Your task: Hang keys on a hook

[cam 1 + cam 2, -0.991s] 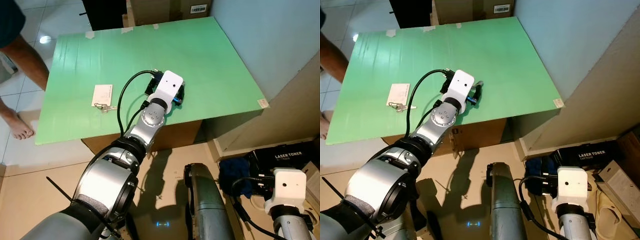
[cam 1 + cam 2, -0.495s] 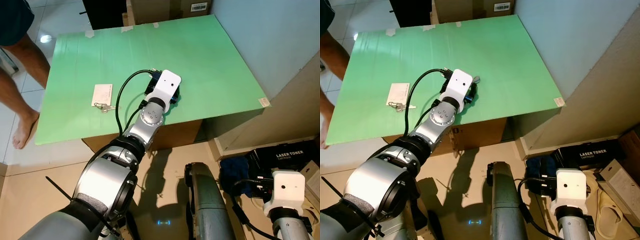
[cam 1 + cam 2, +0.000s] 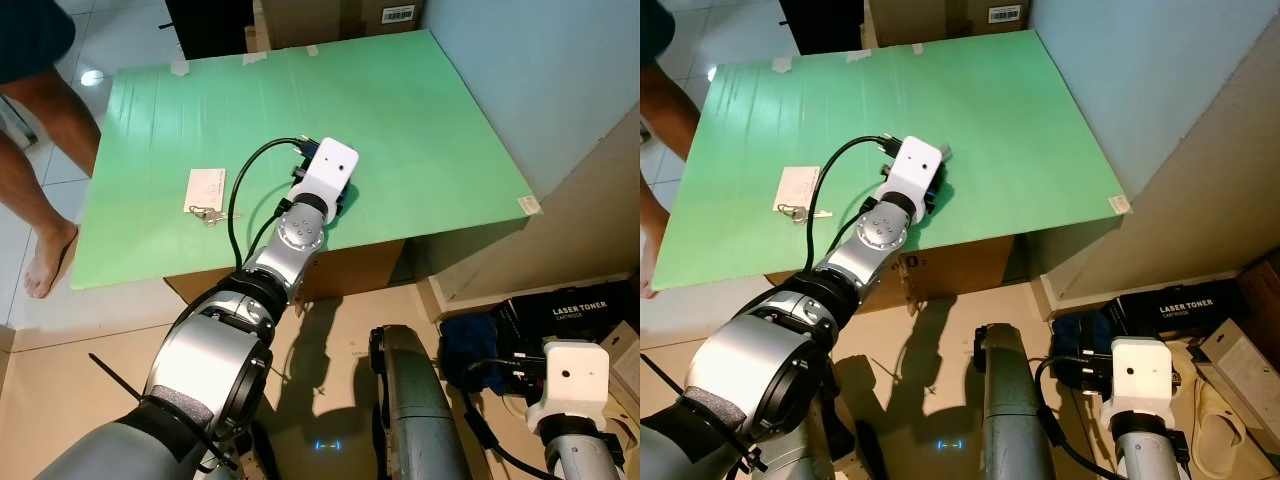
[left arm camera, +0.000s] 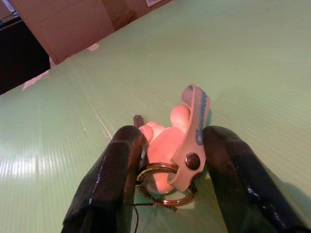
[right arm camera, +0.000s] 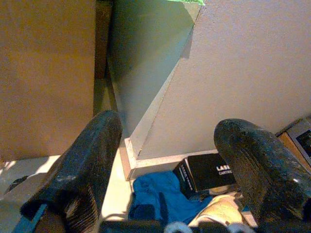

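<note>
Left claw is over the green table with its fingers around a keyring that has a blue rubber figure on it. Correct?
Not quite: the figure is pink, not blue, as the left wrist view shows. The rest holds: the left claw is over the green table, fingers either side of the keyring.

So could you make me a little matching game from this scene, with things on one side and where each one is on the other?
Things:
1. pink rubber keychain with metal ring
2. white paper card
3. black box marked LASER TONER
4. blue cloth

Places:
A. on the floor below the right gripper
B. between the left gripper's fingers, on the green board
C. on the floor, at the foot of the grey wall
D. lying flat on the green board beside a bunch of small keys

Pairs: 1-B, 2-D, 3-C, 4-A
</note>
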Available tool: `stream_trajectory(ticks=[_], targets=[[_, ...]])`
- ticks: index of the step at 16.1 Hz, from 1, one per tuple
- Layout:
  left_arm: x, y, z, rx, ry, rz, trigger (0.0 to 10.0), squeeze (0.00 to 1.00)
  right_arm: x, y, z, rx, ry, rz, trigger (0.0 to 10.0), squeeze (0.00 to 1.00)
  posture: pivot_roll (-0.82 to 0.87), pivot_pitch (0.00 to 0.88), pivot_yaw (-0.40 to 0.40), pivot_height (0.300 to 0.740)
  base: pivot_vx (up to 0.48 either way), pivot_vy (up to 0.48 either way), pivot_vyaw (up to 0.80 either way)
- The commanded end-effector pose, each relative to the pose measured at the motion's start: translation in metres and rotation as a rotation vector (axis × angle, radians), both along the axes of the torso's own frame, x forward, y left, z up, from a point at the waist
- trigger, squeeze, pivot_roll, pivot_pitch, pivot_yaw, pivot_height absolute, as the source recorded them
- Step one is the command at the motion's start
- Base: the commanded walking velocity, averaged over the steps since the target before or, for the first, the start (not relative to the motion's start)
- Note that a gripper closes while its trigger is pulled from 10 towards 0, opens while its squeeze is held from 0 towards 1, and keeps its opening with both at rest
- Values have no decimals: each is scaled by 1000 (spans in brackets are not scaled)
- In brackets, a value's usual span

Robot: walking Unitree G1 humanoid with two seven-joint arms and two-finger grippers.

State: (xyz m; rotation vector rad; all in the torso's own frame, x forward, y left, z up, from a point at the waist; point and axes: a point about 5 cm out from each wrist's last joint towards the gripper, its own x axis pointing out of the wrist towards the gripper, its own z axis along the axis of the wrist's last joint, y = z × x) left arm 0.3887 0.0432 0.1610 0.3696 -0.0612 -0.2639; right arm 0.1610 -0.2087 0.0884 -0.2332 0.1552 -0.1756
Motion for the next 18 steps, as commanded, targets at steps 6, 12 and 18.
stream_trajectory(ticks=[6, 12, 18], targets=[[-7, -1, -20, 9, 81, -12, 0, 0, -1, -2, -1, -6, 14, 2, 10000, 0, -453, 194, 20, 543, 0, 0, 0], [-2, 0, -11, -186, 136, -13, 0, 0, 4, -3, -3, -8, 9, 4, 10000, 0, -437, 182, 23, 543, 0, 0, 0], [4, 7, 7, -342, 112, -39, 0, 0, 15, -1, -3, -6, -12, 18, 10000, 0, -405, 170, 32, 543, 0, 0, 0]])
